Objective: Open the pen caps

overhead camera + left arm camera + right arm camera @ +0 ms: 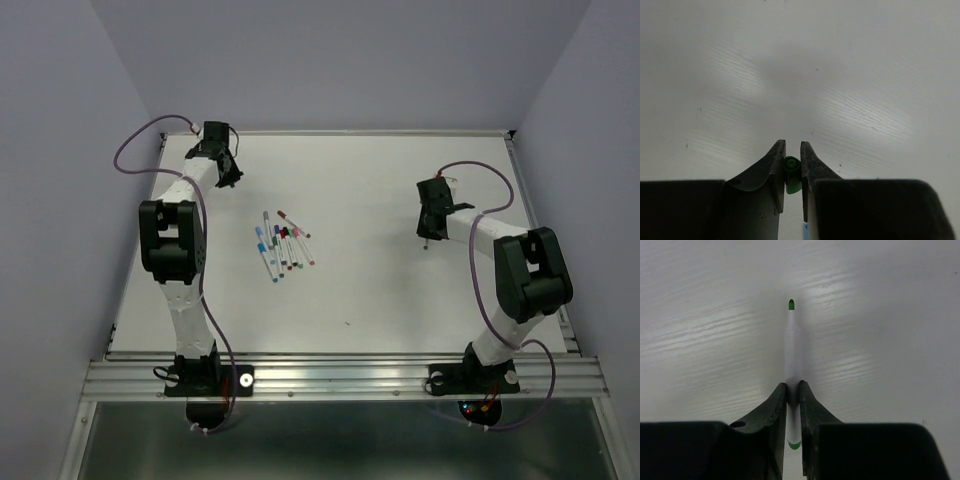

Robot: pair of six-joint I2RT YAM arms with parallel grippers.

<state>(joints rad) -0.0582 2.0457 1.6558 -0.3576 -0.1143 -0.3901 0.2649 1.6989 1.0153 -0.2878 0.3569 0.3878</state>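
My left gripper [792, 150] is shut on a green pen cap [792, 175], pinched between its two fingers above the white table. In the top view this gripper [228, 172] hangs at the far left of the table. My right gripper [793, 388] is shut on an uncapped green pen [791, 347], whose white barrel sticks out past the fingertips to a green tip. From above, the right gripper [430, 232] sits at the right side, pointing down at the table. Several capped pens [280, 243] lie in a cluster at the table's middle.
The white table [380, 280] has a metal rail along its near edge, where both arm bases are bolted. Purple-grey walls close in the left, right and far sides. Cables loop off both arms.
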